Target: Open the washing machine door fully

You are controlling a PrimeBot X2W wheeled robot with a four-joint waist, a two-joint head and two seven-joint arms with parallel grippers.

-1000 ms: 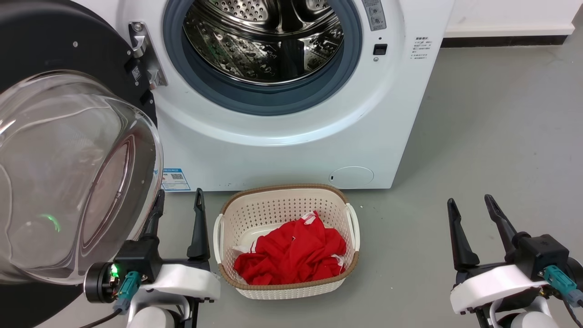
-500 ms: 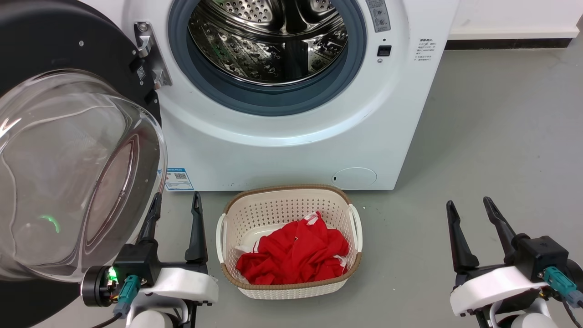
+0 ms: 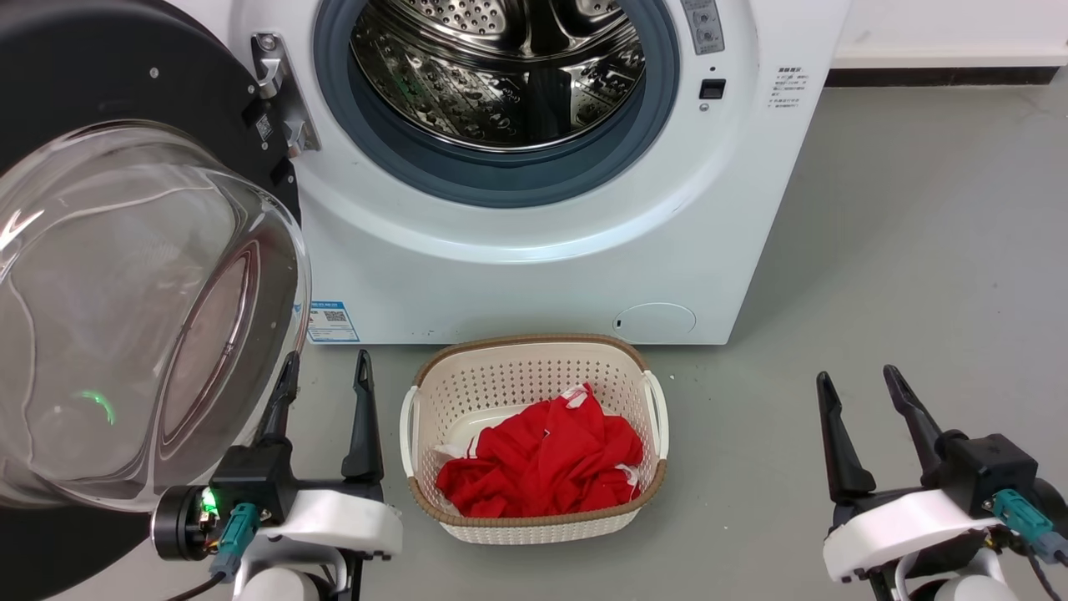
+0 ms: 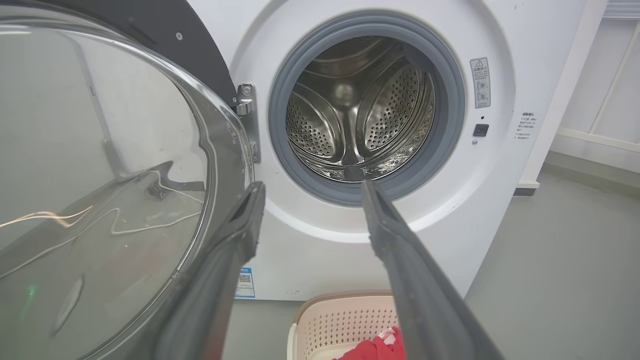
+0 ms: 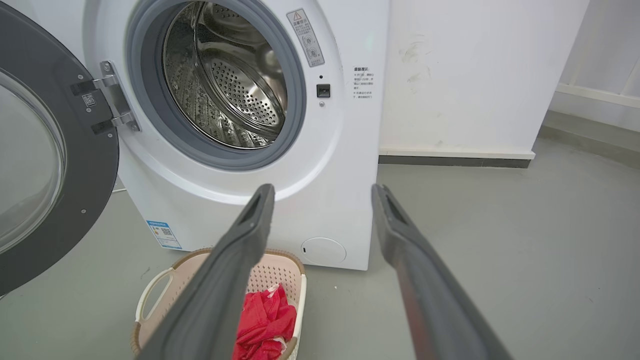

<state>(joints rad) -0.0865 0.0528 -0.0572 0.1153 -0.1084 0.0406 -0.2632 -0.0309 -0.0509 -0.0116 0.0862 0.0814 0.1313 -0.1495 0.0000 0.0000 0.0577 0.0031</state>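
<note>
The white washing machine (image 3: 517, 259) stands ahead with its steel drum (image 3: 501, 67) exposed. Its door (image 3: 108, 275), a black disc with a bulging clear glass bowl, is swung wide out to the left on a metal hinge (image 3: 279, 92). My left gripper (image 3: 325, 376) is open at the lower left, its left finger close beside the glass bowl's edge; whether they touch I cannot tell. My right gripper (image 3: 859, 384) is open at the lower right over bare floor. In the left wrist view the door (image 4: 100, 190) takes up the left half, beside my left gripper (image 4: 310, 187). From the right wrist, the door (image 5: 50, 165) is at far left.
A beige perforated basket (image 3: 534, 367) holding red cloth (image 3: 542, 459) sits on the grey floor directly before the machine, between my two grippers. A white wall with dark skirting (image 3: 934, 75) runs at the back right. Open floor lies to the right.
The whole head view has shifted slightly, so the camera moved. Relative to the door and basket, both grippers stay as they were, open.
</note>
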